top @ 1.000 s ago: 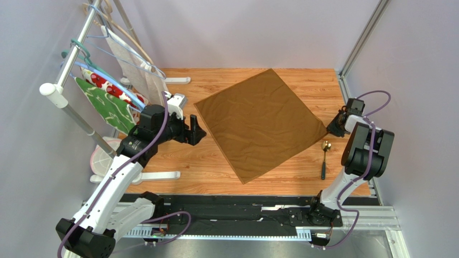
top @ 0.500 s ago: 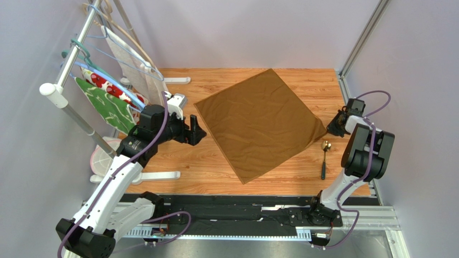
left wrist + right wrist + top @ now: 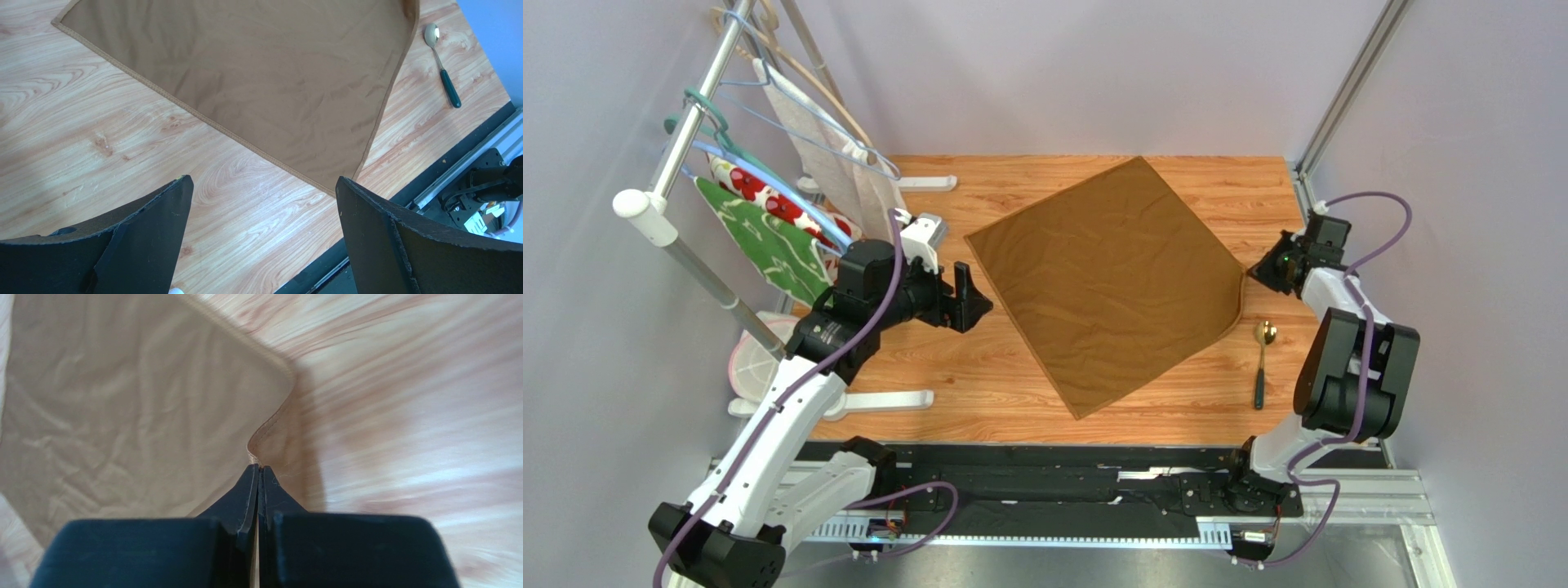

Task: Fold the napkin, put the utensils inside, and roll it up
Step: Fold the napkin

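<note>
The golden-brown napkin (image 3: 1109, 279) lies spread like a diamond on the wooden table (image 3: 940, 368), with light creases. My right gripper (image 3: 1263, 270) is shut on the napkin's right corner and holds it a little off the wood, so the edge there curls upward. In the right wrist view the closed gripper (image 3: 258, 468) pinches the hem, with the napkin (image 3: 135, 404) stretching away to the left. My left gripper (image 3: 972, 298) hovers open just in front of the napkin's left corner, holding nothing; in its own view the gripper (image 3: 261, 180) frames bare wood. A green-handled spoon (image 3: 1261, 355) (image 3: 442, 64) lies right of the napkin.
A drying rack (image 3: 683, 159) stands at the left with hangers, a green leaf-patterned cloth (image 3: 762, 239) and a white cloth with red flowers (image 3: 756, 184). A black rail (image 3: 1051, 478) runs along the table's near edge. Walls close in on both sides.
My right gripper closed on the napkin's right corner, then moved back and up with it, curling that edge. The left arm stayed where it was.
</note>
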Available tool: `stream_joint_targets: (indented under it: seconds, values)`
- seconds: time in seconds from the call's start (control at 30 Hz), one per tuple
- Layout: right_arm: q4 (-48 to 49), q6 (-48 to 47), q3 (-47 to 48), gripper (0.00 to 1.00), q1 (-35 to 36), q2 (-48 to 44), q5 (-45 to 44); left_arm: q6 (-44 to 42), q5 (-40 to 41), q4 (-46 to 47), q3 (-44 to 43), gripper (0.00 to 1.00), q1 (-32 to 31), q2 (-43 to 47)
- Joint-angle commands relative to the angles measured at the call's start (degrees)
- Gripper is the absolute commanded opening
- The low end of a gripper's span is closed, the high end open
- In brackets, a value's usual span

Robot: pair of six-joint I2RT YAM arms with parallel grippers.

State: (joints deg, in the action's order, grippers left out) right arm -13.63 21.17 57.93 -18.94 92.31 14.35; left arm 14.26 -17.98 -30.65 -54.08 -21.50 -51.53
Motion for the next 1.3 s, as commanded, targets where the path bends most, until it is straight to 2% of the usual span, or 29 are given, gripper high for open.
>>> stream_joint_targets:
  seconds: [0.0,0.07,0.2,0.47,0.77,1.07,1.27]
  values:
    - [7.0,4.7,-1.5,0.0,5.2,-0.8,4.4,0.8,-0.8,1.3,0.2,0.95,0.4,1.3]
    - [10.5,7.8,-1.9,0.0,8.0,-0.5,6.2,0.8,-0.4,1.4,0.3,0.96,0.4,1.3]
    - [11.2,9.0,0.3,0.0,15.4,1.5,4.3,0.8,-0.4,1.4,0.3,0.96,0.4,1.8]
    - [19.8,17.1,5.4,0.0,30.1,10.7,4.8,0.9,-0.3,1.4,0.4,0.95,0.4,2.0]
    - [22.8,23.7,21.5,0.0,42.9,23.5,3.9,0.7,0.4,1.2,0.3,0.96,0.5,2.3]
    - [25.5,29.5,37.8,0.0,50.5,36.7,2.6,0.7,0.7,1.1,0.4,0.96,0.5,2.2]
    - [27.7,33.2,44.3,0.0,53.3,43.6,0.3,0.8,0.3,1.2,0.5,0.95,0.5,2.0]
